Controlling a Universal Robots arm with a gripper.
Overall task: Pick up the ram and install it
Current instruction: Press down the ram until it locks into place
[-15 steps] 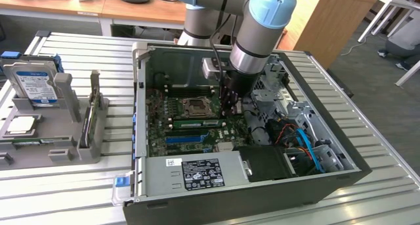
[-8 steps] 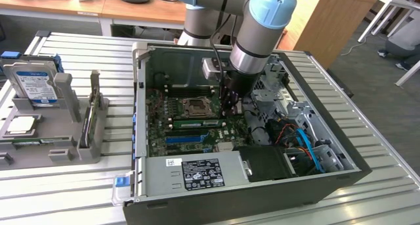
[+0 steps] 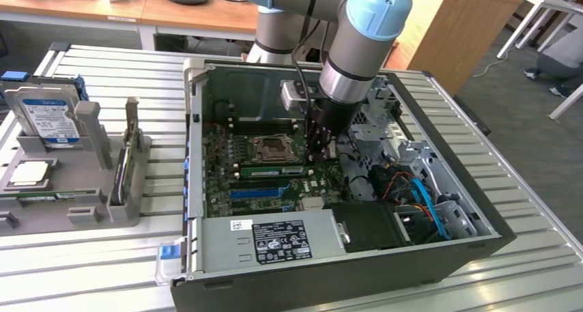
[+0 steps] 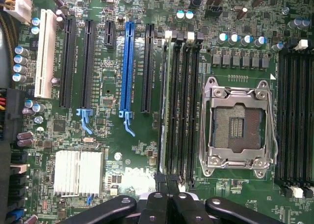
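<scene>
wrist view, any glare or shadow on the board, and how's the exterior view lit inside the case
Wrist view: even light, the motherboard sharp, mild shine on the socket frame and heatsink, and the shut pincer dark at the edge. Exterior view: bright on the table, while the case interior is dimmer, with the arm shading the board beneath it.

Your grey-and-pale-blue jointed robot arm (image 3: 351, 49) comes down from the top of the exterior view, its last silver-grey segment steeply tilted and ending in a black wrist section. You have the black two-finger gripper (image 3: 316, 156) pointing almost straight down, low and slender in that view. In the wrist view your black gripper fingers (image 4: 159, 204) sit pressed together, flanked by two black linkage bars with round pivot bolts; the jaws are closed.
</scene>
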